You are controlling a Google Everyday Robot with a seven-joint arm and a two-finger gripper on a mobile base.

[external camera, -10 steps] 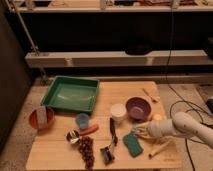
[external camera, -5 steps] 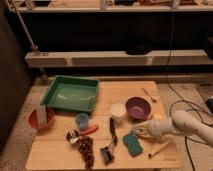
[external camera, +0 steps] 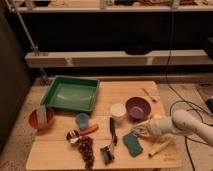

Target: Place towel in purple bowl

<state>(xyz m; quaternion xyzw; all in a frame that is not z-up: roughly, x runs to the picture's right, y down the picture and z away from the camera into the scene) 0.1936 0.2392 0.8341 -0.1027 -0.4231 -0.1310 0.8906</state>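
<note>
The purple bowl (external camera: 137, 107) stands right of centre on the wooden table (external camera: 125, 90), next to a white cup (external camera: 118, 111). Just in front of the bowl is a pale shape, my gripper (external camera: 140, 129). My white arm reaches in from the right. Its gripper (external camera: 146, 129) is low over the table, right at a green pad, and it is shut. Whether it grips the pad does not show. The flat dark green pad (external camera: 132, 144) lies just in front of the gripper.
A green tray (external camera: 70, 94) sits at the back left, an orange-brown bowl (external camera: 41, 119) at the left edge. A blue cup (external camera: 82, 120), dark grapes (external camera: 86, 149), a black tool (external camera: 111, 134) and a yellow item (external camera: 160, 146) lie along the front. Cables trail on the floor at right.
The arm and gripper have barely moved and are still in front of the purple bowl. Nothing else on the table has moved.
</note>
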